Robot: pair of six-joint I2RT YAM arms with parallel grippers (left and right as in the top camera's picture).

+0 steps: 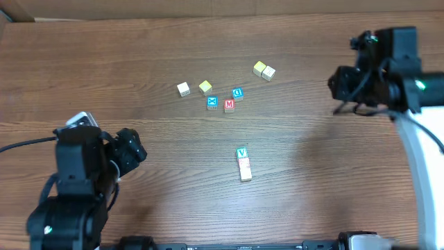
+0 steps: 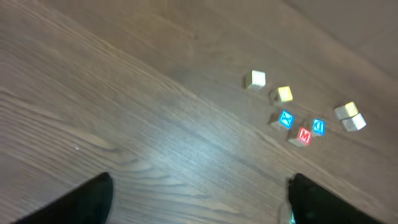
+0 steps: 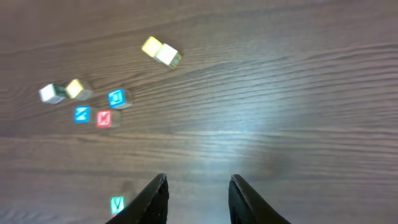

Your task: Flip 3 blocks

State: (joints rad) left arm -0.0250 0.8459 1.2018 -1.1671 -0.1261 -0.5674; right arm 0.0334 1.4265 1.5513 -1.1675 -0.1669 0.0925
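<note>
Block row [image 1: 243, 164] runs near-to-far, a little nearer left gripper [image 2: 200, 179], fingers spread wide, empty; right gripper [image 3: 199, 179] narrowly parted, empty

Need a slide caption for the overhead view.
Three blocks sit in a tight row on the table, green V block at the far end; seven other cubes lie scattered beyond.

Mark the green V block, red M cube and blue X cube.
green V block [image 1: 241, 152], overhead view, lettered top face.
red M cube [image 1: 229, 104], overhead view, lettered top face.
blue X cube [image 1: 211, 102], overhead view, lettered top face.
</note>
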